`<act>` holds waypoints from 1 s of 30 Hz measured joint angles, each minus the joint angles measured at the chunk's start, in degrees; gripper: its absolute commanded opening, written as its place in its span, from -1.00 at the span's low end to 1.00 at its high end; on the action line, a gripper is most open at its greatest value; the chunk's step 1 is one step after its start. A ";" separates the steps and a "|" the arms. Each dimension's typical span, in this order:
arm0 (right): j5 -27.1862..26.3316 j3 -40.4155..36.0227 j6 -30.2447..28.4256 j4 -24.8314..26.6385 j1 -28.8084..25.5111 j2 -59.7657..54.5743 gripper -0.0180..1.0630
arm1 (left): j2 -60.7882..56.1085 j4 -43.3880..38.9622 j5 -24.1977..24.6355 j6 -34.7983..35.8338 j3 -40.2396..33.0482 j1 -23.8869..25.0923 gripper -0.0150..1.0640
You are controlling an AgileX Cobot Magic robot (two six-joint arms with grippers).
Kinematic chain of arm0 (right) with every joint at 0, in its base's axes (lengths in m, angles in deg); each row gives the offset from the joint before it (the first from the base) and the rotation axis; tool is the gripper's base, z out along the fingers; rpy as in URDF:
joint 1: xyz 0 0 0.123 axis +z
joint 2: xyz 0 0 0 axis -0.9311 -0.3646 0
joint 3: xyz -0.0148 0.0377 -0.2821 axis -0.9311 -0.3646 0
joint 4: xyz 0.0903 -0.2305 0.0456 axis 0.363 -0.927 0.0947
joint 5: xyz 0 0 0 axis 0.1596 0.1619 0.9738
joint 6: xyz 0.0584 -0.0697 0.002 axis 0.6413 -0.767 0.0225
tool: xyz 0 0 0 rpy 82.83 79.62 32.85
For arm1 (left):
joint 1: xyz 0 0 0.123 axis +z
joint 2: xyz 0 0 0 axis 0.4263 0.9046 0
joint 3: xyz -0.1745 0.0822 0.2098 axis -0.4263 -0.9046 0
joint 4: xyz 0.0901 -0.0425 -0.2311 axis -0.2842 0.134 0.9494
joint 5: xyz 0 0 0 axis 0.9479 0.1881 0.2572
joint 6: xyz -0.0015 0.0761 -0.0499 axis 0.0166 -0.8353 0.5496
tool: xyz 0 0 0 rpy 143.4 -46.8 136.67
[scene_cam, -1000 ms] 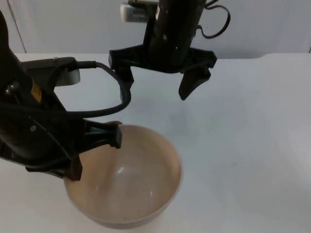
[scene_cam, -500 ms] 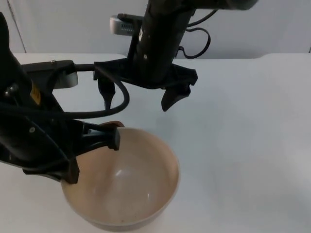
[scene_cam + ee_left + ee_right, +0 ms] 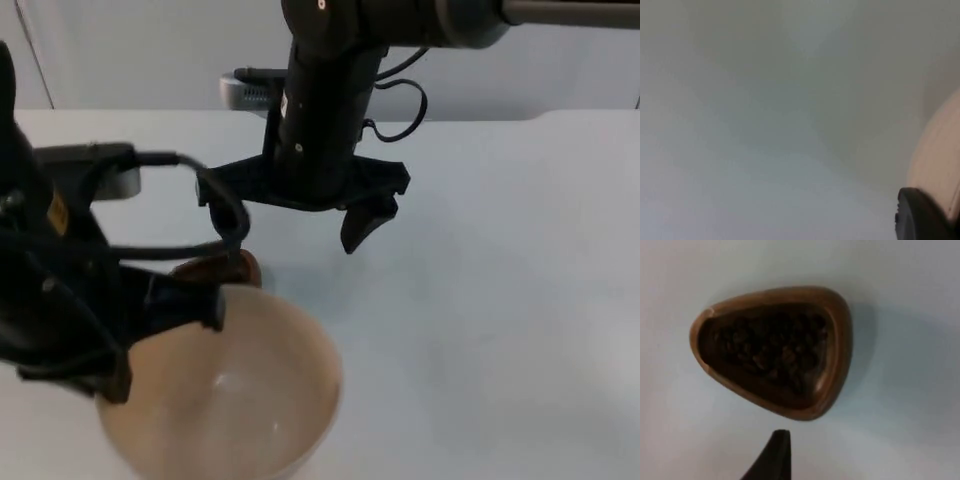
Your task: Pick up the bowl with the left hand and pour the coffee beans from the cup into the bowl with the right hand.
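My left gripper [image 3: 165, 345] is shut on the near-left rim of the beige bowl [image 3: 225, 400], which is empty and held at the front left. The left wrist view catches the bowl's outer wall [image 3: 940, 160] beside a black fingertip [image 3: 920, 217]. A brown, rounded-triangular cup [image 3: 775, 350] full of coffee beans stands on the table. In the top view the cup [image 3: 228, 268] peeks out just behind the bowl's far rim. My right gripper [image 3: 290, 215] hangs open above and slightly behind the cup, fingers spread wide, nothing between them.
The white table [image 3: 500, 300] stretches to the right of the bowl and ends at the grey wall [image 3: 150, 50] behind. The left arm's black cable [image 3: 225, 215] loops between the two grippers, close to the right gripper's left finger.
The right gripper has swung left and lower, now over the cup. The left gripper has carried the bowl toward the front left, uncovering more of the cup.
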 measured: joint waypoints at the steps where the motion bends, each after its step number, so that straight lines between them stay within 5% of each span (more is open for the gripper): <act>1: 0.31 0.03 0.00 -0.55 0.06 0.12 0.80 | -0.29 -0.26 0.00 0.86 -1.11 0.00 -0.98; 22: -7.58 0.37 4.00 -2.46 0.06 -3.84 0.80 | -7.41 -2.53 -4.79 2.64 -4.61 0.00 -0.98; 30: -8.63 0.37 4.58 -2.46 0.06 -6.36 0.35 | -7.41 -2.41 -5.32 2.64 -4.61 0.00 -0.98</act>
